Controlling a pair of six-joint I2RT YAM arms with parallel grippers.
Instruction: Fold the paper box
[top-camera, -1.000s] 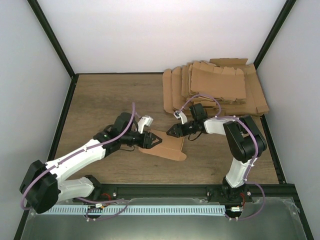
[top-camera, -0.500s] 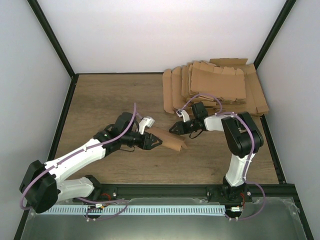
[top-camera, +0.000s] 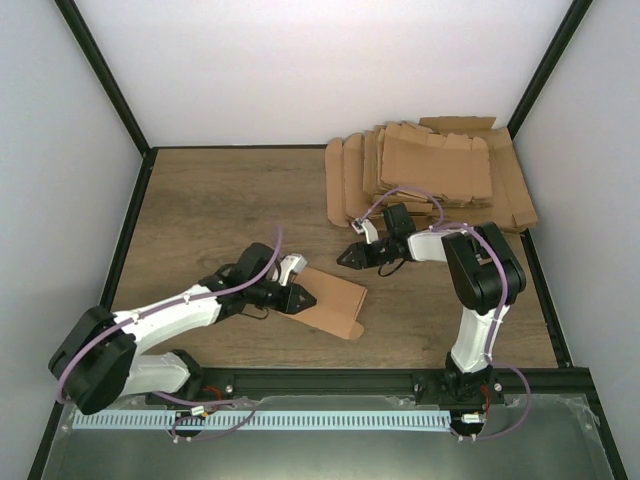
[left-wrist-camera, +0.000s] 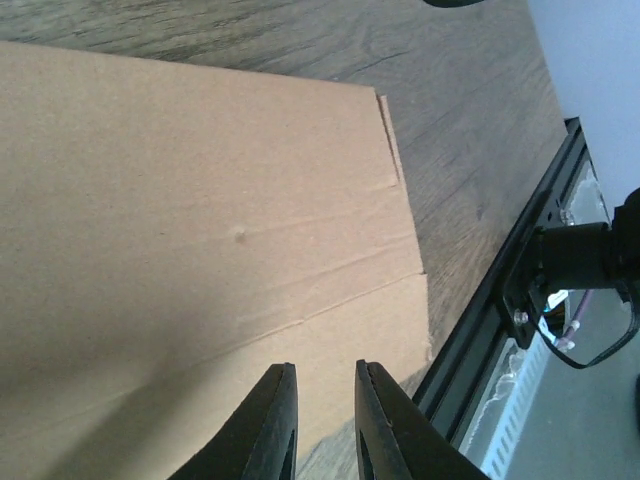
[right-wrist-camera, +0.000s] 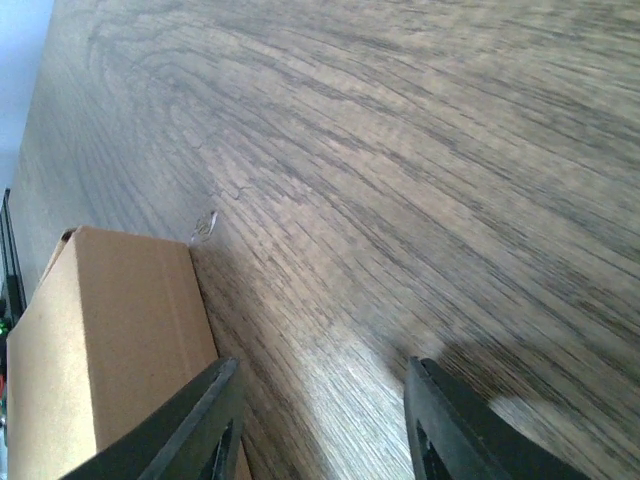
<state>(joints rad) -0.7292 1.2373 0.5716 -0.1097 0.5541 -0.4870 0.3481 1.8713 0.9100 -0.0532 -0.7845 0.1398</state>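
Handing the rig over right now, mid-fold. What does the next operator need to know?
Left hand: fingers nearly together at the paper box, on its near-left edge; grip unconfirmed.
Right hand: open, empty, over bare table just past the box's far edge.
Box stands with its walls up on the table between the hands; pile of blanks far right.
Done: only partly folded. Left: close the flap.

White arms (top-camera: 170, 312), black joints (top-camera: 100, 355), lilac cables (top-camera: 404, 191), black left gripper (top-camera: 308, 299), right gripper (top-camera: 343, 262).
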